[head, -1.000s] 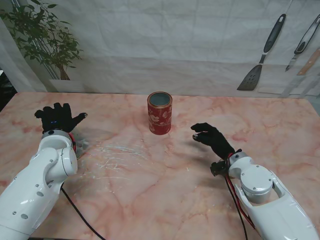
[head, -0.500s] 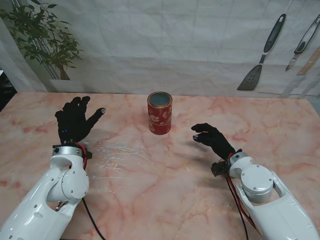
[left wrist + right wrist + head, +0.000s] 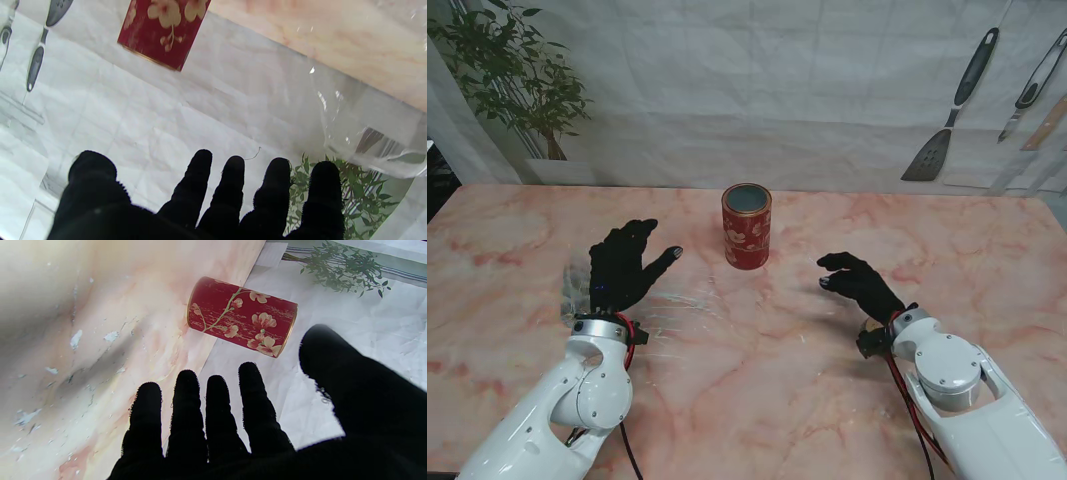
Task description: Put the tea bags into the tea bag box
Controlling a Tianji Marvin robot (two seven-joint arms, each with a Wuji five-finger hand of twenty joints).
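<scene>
The tea bag box is a red round tin (image 3: 746, 226) with flower print, upright and open-topped at the table's middle; it also shows in the wrist views (image 3: 163, 30) (image 3: 240, 316). My left hand (image 3: 625, 265) in its black glove hovers left of the tin and nearer to me, fingers spread, holding nothing (image 3: 200, 206). A clear plastic thing (image 3: 575, 285) lies just to its left (image 3: 367, 126); its contents are not readable. My right hand (image 3: 857, 283) floats right of the tin, fingers loosely apart and empty (image 3: 250, 440). No tea bag is clearly visible.
The pink marble table (image 3: 757, 380) carries white scuff marks (image 3: 667, 300) in front of the left hand. A potted plant (image 3: 517, 80) stands at the far left corner. Kitchen utensils (image 3: 952, 110) hang on the white backdrop at the far right.
My left hand has swung to the right, toward the tin, and come nearer to me, fingers still spread. The right hand has shifted slightly right. The tin has not moved.
</scene>
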